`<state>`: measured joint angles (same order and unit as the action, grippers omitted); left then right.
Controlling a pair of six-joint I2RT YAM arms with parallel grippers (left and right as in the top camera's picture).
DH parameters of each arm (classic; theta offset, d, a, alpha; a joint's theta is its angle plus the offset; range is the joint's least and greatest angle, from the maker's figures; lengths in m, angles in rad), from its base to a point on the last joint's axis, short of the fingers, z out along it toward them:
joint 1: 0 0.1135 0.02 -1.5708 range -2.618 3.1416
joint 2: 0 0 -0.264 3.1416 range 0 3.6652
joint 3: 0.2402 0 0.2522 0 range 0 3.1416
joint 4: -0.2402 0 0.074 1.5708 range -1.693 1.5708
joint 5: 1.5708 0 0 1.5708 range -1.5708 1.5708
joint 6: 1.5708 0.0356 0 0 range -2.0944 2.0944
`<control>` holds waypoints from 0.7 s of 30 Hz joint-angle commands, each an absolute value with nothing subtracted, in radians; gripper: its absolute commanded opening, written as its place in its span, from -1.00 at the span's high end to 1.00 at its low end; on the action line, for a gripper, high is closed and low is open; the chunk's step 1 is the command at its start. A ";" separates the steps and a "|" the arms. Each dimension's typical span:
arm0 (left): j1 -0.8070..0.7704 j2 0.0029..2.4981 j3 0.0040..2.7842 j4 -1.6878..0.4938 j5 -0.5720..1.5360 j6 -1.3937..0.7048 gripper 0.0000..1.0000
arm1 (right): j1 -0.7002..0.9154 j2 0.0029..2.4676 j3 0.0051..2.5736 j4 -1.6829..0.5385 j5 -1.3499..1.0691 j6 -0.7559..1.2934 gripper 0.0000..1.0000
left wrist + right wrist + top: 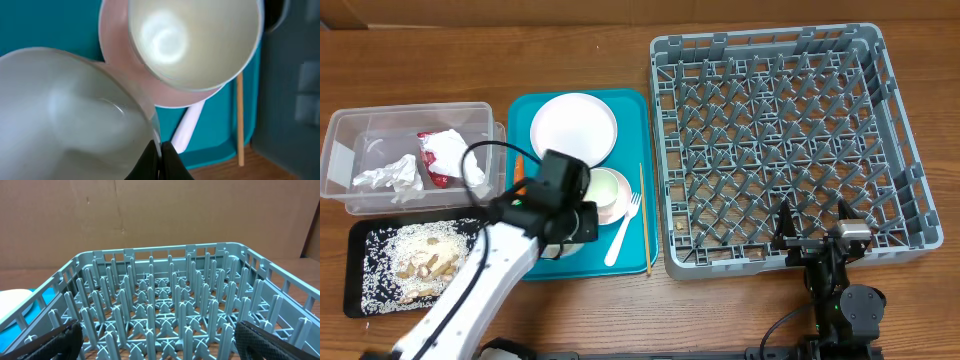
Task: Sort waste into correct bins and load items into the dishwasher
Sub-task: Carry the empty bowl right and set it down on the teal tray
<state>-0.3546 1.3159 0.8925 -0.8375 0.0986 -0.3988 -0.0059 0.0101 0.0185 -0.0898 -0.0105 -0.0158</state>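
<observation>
White bowl [65, 115] rim pinched by left gripper [159, 151]; grey dish rack [767, 42] lies well to its right, nearer the right gripper [160, 344], whose fingers are spread wide.

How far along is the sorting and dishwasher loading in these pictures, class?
Done: paper and wrapper lie in the clear tub, food scraps in the black tray. In hand: the left hand pinches the rim of a white bowl at the teal tray. Left: the rack holds no dishes; plate, cup, fork, chopstick and carrot wait.
</observation>
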 commanded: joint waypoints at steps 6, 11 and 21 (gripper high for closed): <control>-0.393 1.449 0.910 -0.867 0.031 -0.433 0.91 | -0.009 0.003 0.008 -0.084 -0.001 -0.019 -1.00; -0.393 1.447 0.931 -0.886 0.030 -0.422 -0.02 | -0.009 0.003 0.008 -0.084 -0.001 -0.019 -1.00; -0.389 1.447 1.319 -1.131 -0.193 -0.359 -0.29 | -0.009 0.003 0.008 -0.084 -0.001 -0.019 -1.00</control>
<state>-0.3897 1.4536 1.2335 -1.1004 -0.0494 -0.3843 -0.0059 0.0101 0.0185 -0.0902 -0.0105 -0.0158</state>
